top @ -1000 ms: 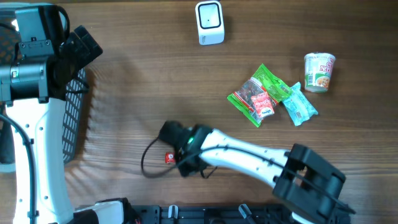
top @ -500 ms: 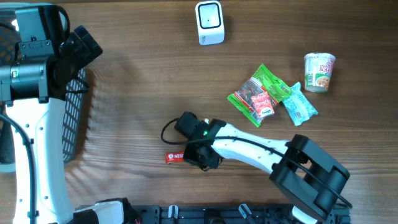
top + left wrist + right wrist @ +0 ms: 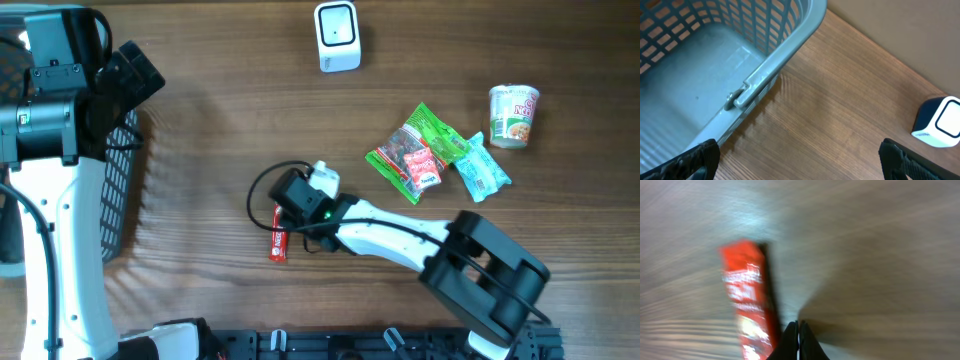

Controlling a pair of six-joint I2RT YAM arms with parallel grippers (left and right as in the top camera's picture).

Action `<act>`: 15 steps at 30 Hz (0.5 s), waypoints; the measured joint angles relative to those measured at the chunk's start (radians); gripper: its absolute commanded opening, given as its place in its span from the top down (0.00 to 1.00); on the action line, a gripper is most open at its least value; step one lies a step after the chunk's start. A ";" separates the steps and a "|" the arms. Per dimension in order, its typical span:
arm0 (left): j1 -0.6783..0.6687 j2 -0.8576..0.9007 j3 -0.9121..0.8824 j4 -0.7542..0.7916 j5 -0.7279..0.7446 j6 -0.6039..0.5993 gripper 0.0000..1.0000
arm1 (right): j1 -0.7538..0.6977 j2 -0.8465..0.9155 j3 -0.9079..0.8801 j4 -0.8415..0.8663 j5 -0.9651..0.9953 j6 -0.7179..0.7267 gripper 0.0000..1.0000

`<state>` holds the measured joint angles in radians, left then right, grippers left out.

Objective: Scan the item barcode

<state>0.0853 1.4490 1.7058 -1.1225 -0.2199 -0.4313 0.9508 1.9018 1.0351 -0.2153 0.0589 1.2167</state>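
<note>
Swung round from sideways, red snack bar [image 3: 279,244] now points near-to-far.

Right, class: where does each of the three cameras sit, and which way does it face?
Overhead: above the table, looking straight down; both arms show.
Left wrist: looks down at basket and scanner; open left gripper.
Right wrist: close over red bar; shut right gripper.
Shared: overhead also shows scanner and red bar.

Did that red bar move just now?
Yes. The red bar has swung round: it lay crosswise, and now one end points toward the scanner.
</note>
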 measured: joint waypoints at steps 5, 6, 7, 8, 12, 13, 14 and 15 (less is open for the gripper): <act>0.000 0.000 0.000 0.000 0.000 0.000 0.00 | -0.012 0.024 0.036 0.029 -0.024 -0.397 0.60; 0.000 0.000 0.000 0.000 0.000 0.000 0.00 | -0.020 0.016 0.048 -0.019 -0.024 -0.453 0.46; 0.000 0.000 0.000 0.000 0.000 0.000 0.00 | -0.027 -0.003 0.068 -0.104 -0.022 -0.494 0.48; 0.000 0.000 0.000 0.000 0.000 0.000 0.00 | -0.031 -0.015 0.085 -0.166 -0.023 -0.510 0.49; 0.000 0.000 0.000 0.000 0.000 0.000 0.00 | -0.018 -0.163 0.140 -0.304 -0.020 -0.540 0.51; 0.000 0.000 0.000 0.000 0.000 0.000 0.00 | -0.001 -0.179 0.142 -0.301 -0.018 -0.562 0.53; 0.000 0.000 0.000 0.000 0.000 0.000 0.00 | 0.027 -0.182 0.144 -0.300 -0.019 -0.587 0.55; 0.000 0.000 0.000 0.000 0.000 0.000 0.00 | 0.054 -0.182 0.144 -0.302 -0.028 -0.602 0.56</act>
<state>0.0856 1.4490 1.7058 -1.1229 -0.2199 -0.4313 1.0050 1.7199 1.1793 -0.5171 0.0311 0.6144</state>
